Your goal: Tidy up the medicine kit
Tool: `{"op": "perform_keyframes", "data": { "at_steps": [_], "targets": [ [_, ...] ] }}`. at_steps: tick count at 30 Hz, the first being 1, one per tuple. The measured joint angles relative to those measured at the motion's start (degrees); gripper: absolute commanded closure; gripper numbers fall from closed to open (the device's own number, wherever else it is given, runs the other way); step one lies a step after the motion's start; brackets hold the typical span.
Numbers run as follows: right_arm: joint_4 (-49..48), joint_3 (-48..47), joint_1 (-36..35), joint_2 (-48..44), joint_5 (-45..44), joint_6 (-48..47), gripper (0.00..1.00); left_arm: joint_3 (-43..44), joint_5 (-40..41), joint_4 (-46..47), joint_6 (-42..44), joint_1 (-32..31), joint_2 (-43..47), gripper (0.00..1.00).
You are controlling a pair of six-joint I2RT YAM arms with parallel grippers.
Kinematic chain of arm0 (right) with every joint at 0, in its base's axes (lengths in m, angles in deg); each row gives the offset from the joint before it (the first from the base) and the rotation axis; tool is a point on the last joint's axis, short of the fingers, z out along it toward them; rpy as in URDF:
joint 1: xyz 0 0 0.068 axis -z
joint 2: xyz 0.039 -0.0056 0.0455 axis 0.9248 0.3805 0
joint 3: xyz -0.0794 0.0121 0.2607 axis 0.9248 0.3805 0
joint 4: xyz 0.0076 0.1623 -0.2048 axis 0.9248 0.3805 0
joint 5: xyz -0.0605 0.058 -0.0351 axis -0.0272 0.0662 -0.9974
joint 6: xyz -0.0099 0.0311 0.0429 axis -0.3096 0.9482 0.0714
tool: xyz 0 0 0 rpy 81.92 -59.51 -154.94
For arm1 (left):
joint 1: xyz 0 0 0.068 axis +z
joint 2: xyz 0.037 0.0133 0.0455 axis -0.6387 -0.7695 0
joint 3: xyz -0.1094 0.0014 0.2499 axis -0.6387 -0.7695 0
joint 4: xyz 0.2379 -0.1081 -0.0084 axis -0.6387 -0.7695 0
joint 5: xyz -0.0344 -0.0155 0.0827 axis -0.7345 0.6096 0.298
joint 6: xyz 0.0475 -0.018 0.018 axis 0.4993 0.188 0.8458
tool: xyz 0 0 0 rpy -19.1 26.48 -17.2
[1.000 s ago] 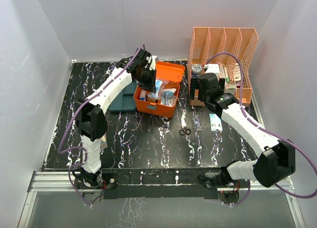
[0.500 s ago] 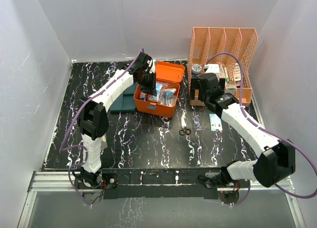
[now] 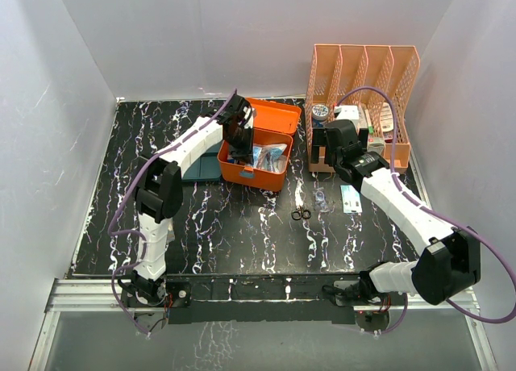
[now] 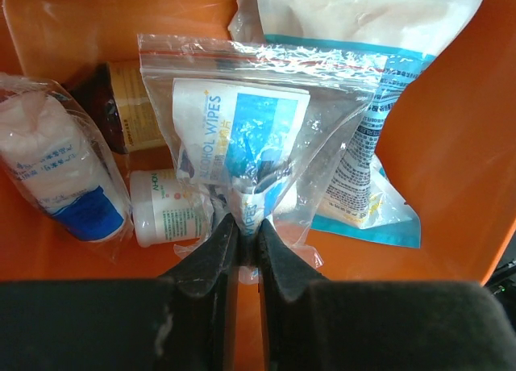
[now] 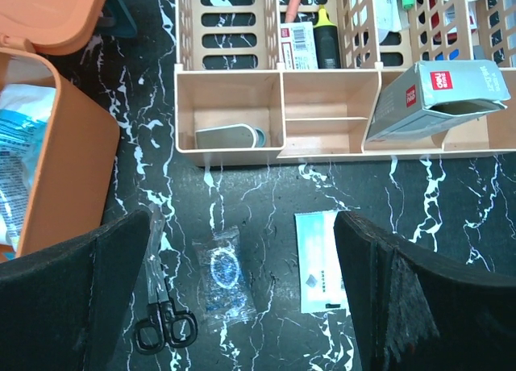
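The left claw (image 4: 244,227) is almost closed and pinches one edge of a clear zip bag (image 4: 242,113) with wipes in it. The bag hangs inside the medicine kit (image 4: 451,145), among small bottles and a blue and white pouch (image 4: 379,145). It should probably go down slowly until it rests. Then the claw can let go and lift straight up, so the bag is not pulled out.

The right claw (image 5: 242,306) is wide open and holds nothing. It hovers over the bench near the scissors (image 5: 165,318).

The kit sits near the back middle of the bench. Its long side runs left to right, a bit slanted. Its open top faces up and its lid leans back.
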Motion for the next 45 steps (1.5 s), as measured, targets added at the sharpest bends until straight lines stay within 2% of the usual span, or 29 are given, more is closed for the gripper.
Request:
{"op": "perform_keyframes", "data": {
  "at_steps": [4, 9, 20, 23, 26, 29, 33, 37, 40, 45],
  "targets": [
    [0.3, 0.3, 0.4, 0.0, 0.0, -0.3, 0.02, 0.0, 1.0, 0.0, 0.0, 0.0, -0.1, 0.75],
    [0.3, 0.3, 0.9, 0.0, 0.0, -0.5, 0.02, 0.0, 2.0, 0.0, 0.5, 0.0, -0.1, 0.64],
    [0.3, 1.0, 1.1, -0.1, 0.2, -0.7, 0.02, 0.0, 3.6, 0.2, 3.6, 0.0, 1.0, 0.64],
    [0.3, 1.0, 1.2, -0.1, 0.2, -1.0, 0.02, -2.1, 5.8, 3.3, 5.8, 0.3, 5.3, 0.62],
    [0.3, 1.0, 1.2, -0.1, 0.3, -1.4, 0.02, -7.1, 8.3, 6.8, 8.7, 1.2, 14.5, 0.61],
    [0.3, 1.0, 1.2, -0.1, 0.5, -1.7, 0.02, -9.6, 9.2, 8.3, 11.3, 4.9, 22.9, 0.63],
    [0.1, 1.0, 1.2, -0.1, 1.4, -2.4, 0.02, -11.9, 9.6, 6.2, 13.2, 16.5, 29.7, 0.65],
    [-0.5, 1.0, 1.2, 0.7, 2.3, -2.7, 0.02, -22.0, 10.6, 1.3, 13.2, 26.0, 32.7, 0.64],
    [-1.1, 1.0, 1.2, 1.3, 3.1, -2.8, 0.02, -32.2, 10.6, -3.2, 13.3, 27.7, 35.4, 0.63],
    [-1.5, 1.0, 1.2, 1.4, 3.9, -2.8, 0.02, -41.4, 9.4, -7.4, 13.4, 27.7, 41.2, 0.60]
  ]
}}
